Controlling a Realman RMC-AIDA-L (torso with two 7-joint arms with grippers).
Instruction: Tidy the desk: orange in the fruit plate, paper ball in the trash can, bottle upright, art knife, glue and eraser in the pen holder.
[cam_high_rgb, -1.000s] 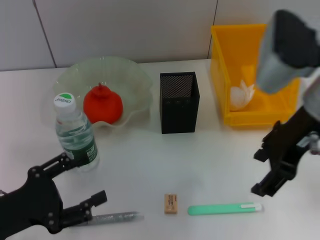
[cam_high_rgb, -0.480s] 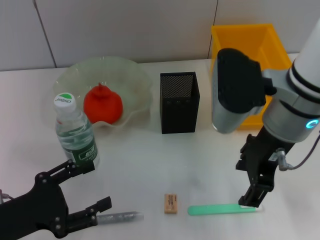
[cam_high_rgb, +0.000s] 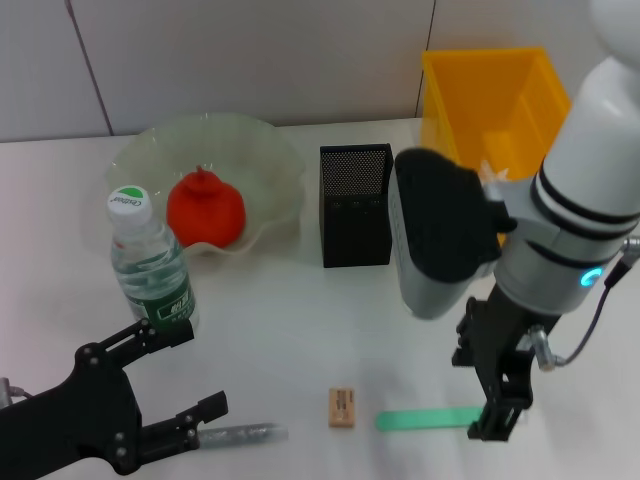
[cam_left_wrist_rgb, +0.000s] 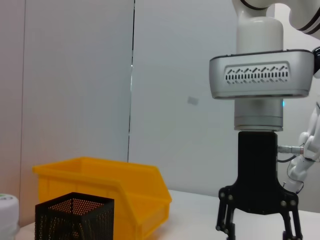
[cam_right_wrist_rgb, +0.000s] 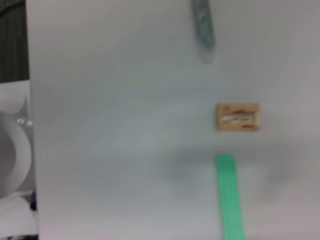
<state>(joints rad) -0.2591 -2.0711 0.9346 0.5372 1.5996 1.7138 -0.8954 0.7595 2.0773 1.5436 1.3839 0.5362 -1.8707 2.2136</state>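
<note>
Green flat tool (cam_high_rgb: 425, 419) lies at six o'clock on the white worktop (cam_high_rgb: 290, 320), and the right pincer (cam_high_rgb: 497, 425) is still above its right end, fingers apart, not yet closed. The eraser (cam_high_rgb: 341, 407) sits just left of the tool; a grey pen-like stick (cam_high_rgb: 240, 435) lies at seven o'clock. The left pincer (cam_high_rgb: 185, 375) hovers wide open beside that stick. The bottle (cam_high_rgb: 150, 263) stands upright at nine o'clock. The orange (cam_high_rgb: 205, 208) rests in the fruit plate (cam_high_rgb: 265, 150). The pen holder (cam_high_rgb: 357, 203) stands at twelve, the trash can (cam_high_rgb: 490, 95) at two.
</note>
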